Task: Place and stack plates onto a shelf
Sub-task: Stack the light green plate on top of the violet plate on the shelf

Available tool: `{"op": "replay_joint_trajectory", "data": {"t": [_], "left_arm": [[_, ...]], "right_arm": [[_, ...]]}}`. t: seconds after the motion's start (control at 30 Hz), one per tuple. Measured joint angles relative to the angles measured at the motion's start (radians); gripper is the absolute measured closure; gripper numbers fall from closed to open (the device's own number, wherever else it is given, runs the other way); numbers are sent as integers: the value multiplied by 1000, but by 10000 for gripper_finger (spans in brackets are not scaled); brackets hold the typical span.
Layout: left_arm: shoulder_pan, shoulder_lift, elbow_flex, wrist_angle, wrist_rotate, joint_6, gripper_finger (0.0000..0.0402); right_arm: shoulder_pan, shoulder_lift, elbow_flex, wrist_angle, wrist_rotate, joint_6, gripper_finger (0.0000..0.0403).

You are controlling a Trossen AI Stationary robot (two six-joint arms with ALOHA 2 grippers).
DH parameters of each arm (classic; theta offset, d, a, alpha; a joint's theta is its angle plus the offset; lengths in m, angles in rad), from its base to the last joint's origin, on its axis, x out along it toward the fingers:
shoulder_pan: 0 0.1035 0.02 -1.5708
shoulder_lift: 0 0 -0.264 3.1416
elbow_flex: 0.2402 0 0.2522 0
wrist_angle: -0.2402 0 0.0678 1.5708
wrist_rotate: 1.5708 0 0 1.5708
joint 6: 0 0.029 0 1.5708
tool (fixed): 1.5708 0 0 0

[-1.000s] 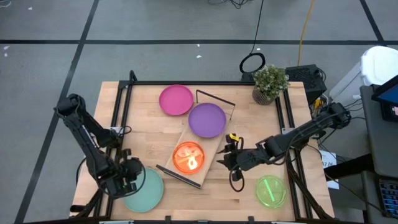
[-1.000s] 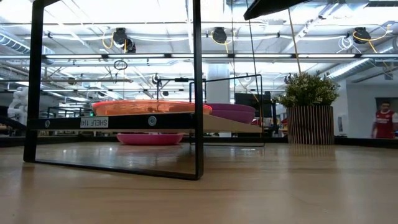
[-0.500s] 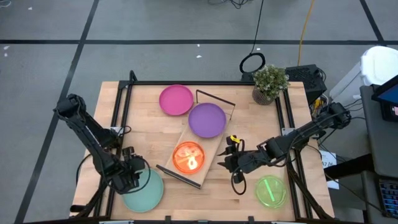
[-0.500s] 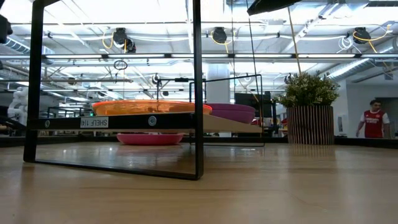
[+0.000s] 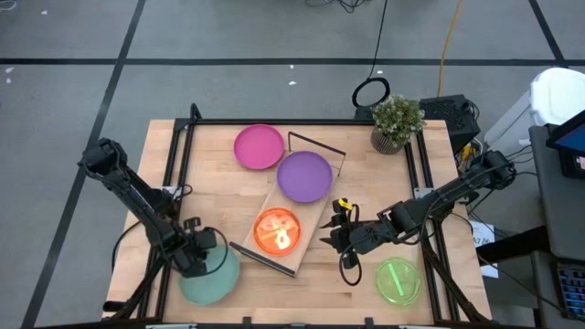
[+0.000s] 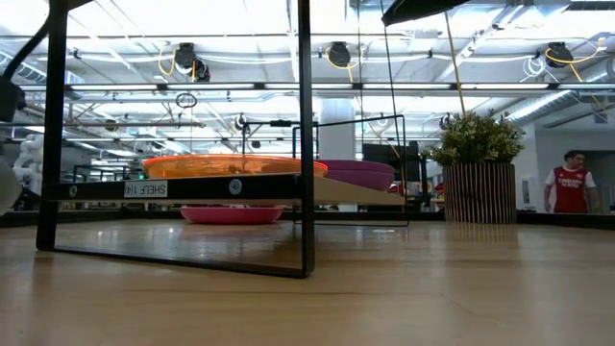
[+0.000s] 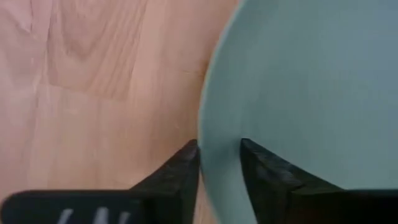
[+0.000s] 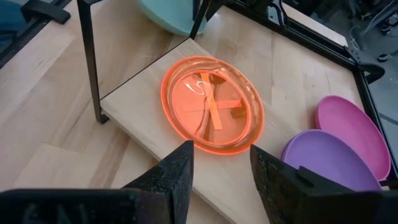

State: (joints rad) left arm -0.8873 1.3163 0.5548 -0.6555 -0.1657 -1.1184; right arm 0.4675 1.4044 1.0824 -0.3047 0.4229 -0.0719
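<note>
Left gripper [image 5: 196, 258]: down at the table's near left corner, fingers [image 7: 180, 168] narrowly apart and straddling the rim of the mint green plate [image 5: 212, 277], one outside on the wood, one inside the dish; whether already pinching, cannot tell.
Mint green plate: flat on the tabletop, directly under and in front of the left gripper, off the shelf.
Magenta plate [image 5: 259, 146]: on the table, far ahead of the left gripper, just beside the shelf's far end.
Shelf [image 5: 302, 215]: lying diagonally between the two grippers, black frame at each end.
Orange plate [image 5: 277, 230]: on the shelf's near end, just ahead of the right gripper.
Purple plate [image 5: 304, 175]: on the shelf's far end, beyond the orange one.
Right gripper [image 5: 335, 234]: hovering beside the shelf's right edge, fingers spread moderately wide, holding nothing.
Lime green plate [image 5: 398, 280]: on the table behind the right gripper, near right corner.
Step in hand: probably grasping the mint plate's rim.
Next move: likely firm closure on the rim, lift, carry to the shelf without tipping the plate.
</note>
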Motion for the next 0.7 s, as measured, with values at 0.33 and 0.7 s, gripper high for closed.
{"op": "replay_joint_trajectory", "data": {"t": [0.33,0.7], "left_arm": [[9,-82,7,-6,10,50,392],[-1,-311,4,-49,-25,41,394]], "right_arm": [[0,0,0,-14,0,0,261],[0,0,0,-22,0,0,261]]}}
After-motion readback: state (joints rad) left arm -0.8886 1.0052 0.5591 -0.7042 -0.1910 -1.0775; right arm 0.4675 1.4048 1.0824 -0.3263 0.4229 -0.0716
